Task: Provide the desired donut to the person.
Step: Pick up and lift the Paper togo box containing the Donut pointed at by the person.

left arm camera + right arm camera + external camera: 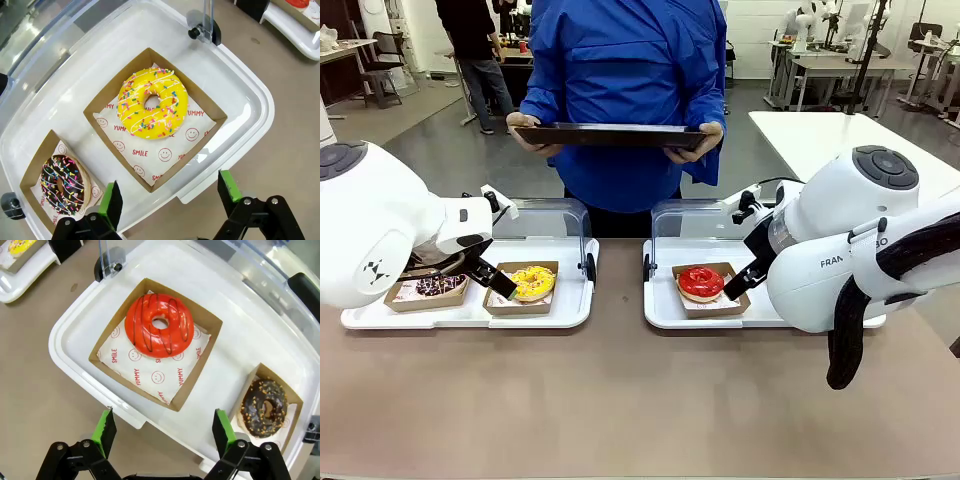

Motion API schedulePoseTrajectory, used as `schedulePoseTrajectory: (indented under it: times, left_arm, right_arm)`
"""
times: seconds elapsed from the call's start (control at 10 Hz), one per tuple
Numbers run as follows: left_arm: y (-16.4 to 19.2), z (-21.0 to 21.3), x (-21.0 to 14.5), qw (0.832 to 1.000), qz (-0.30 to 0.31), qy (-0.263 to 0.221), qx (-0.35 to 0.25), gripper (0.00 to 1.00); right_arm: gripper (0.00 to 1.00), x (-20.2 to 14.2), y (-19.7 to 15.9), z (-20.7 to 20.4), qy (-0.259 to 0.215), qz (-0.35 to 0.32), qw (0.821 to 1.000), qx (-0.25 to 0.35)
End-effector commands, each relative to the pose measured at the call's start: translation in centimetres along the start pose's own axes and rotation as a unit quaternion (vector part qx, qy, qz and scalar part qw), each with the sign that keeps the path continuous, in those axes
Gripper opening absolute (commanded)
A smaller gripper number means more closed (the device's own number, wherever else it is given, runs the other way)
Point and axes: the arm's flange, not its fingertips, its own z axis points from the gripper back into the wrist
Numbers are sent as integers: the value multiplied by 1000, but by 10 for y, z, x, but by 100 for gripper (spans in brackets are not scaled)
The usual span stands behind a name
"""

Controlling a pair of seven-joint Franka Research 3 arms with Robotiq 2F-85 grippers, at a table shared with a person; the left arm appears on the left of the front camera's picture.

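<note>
Shows left pincer (167,200) and right pincer (165,432) released, bottom of frame. Centred yellow donut (152,102) likely soft, smearable; best gripped by card box (111,89) wall.

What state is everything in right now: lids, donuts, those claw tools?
Left tool: open, empty.
Right tool: open, empty.
Left lid: raised.
Right lid: raised.
Yellow donut: whole, boxed.
Red donut: whole, boxed.
Chocolate sprinkle donut: whole, boxed.
Chocolate nut donut: whole, boxed.
Black tray: held level by the person.

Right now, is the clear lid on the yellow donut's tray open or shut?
Open: the clear lid stands upright behind the yellow donut, leaving it uncovered.
</note>
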Motion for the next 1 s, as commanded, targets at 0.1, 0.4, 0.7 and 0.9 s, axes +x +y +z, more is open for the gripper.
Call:
schedulePoseTrajectory:
  times: [0.1, 0.4, 0.7, 0.9]
  left_arm:
    - [0, 0, 0, 1000, 0, 0, 0, 100]
    - [0, 0, 0, 1000, 0, 0, 0, 100]
    - [0, 0, 0, 1000, 0, 0, 0, 100]
    - [0, 0, 0, 1000, 0, 0, 0, 100]
  right_arm:
    - [100, 0, 0, 0, 0, 0, 1000, 0]
    - [100, 0, 0, 0, 0, 0, 1000, 0]
    - [100, 0, 0, 0, 0, 0, 1000, 0]
    - [100, 0, 0, 0, 0, 0, 1000, 0]
